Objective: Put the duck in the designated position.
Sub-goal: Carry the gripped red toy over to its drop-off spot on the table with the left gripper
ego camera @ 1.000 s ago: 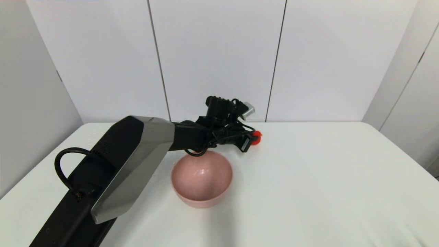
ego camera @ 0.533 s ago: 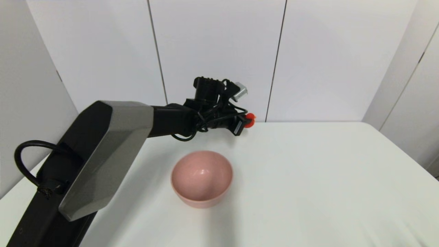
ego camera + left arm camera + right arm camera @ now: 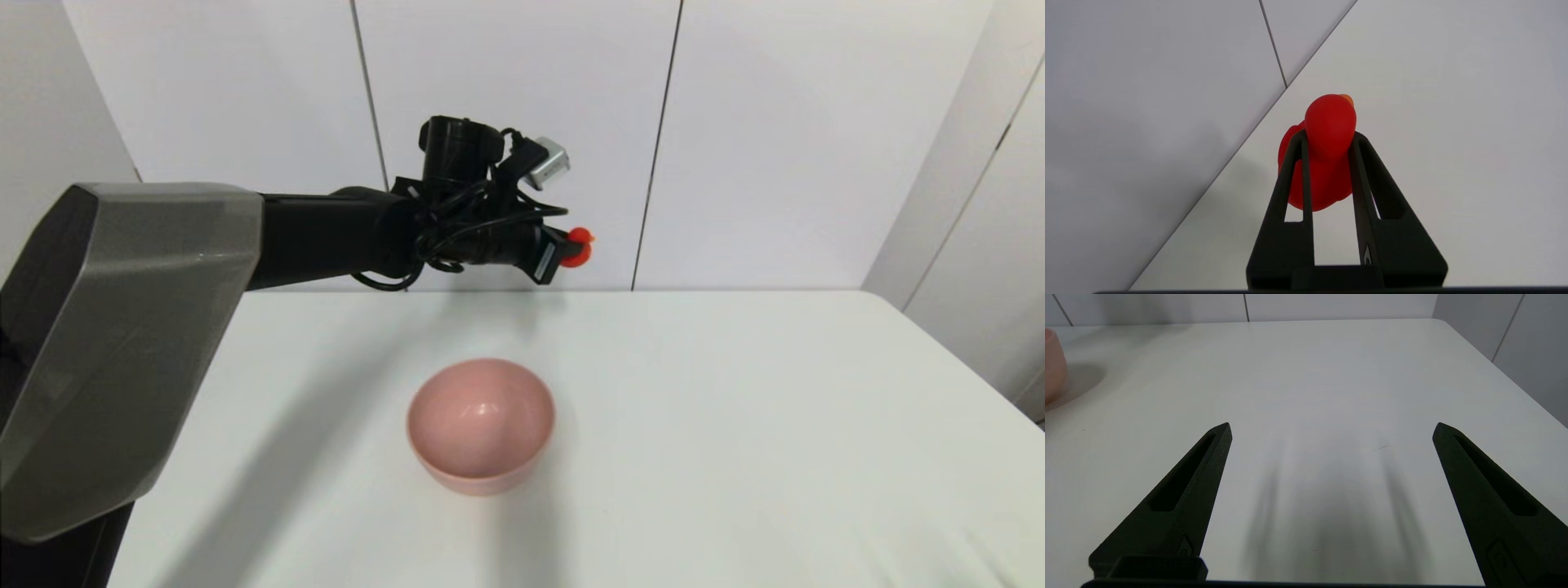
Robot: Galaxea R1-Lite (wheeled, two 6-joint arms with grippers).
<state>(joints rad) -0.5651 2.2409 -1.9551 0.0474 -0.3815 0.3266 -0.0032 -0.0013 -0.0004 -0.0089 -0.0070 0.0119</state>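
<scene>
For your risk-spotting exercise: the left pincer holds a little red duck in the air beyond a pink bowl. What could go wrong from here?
1. The duck is glossy and rounded, and the left pincer pinches it only near the thin finger ends, so it may slip or twist out mid-air.
2. It hangs above the table's far edge by the wall; dropped here, it could bounce off the wall behind.
3. If the bowl is the goal, the arm's trailing cables could catch its rim.

No text, label, brand, number or sign could be read on anything in these views.
</scene>
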